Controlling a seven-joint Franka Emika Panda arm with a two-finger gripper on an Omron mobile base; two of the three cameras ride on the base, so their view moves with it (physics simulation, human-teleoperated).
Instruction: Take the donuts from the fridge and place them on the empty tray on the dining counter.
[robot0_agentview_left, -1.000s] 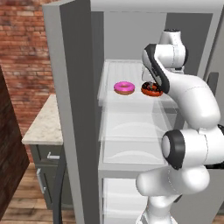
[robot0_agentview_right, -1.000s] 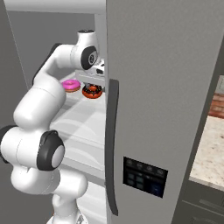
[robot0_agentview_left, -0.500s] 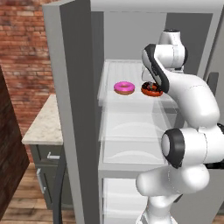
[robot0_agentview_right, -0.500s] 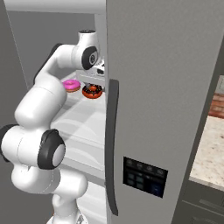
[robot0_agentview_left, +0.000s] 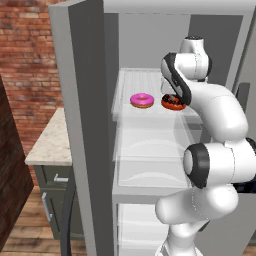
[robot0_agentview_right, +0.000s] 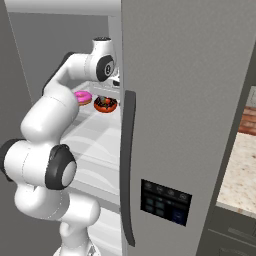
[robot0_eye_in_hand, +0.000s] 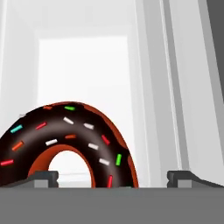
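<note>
Two donuts lie on an upper glass shelf of the open fridge: a pink one and, to its right, a chocolate one with sprinkles. My arm reaches into the fridge over the chocolate donut. In the hand view that donut looms close, and my gripper is open, with one fingertip in front of the donut and the other off to its right. Nothing is gripped. The tray and the dining counter are out of view.
The fridge's closed right door with its dark handle stands close beside my arm. A beige-topped counter on a grey cabinet sits left of the fridge, before a brick wall. Lower shelves lie below.
</note>
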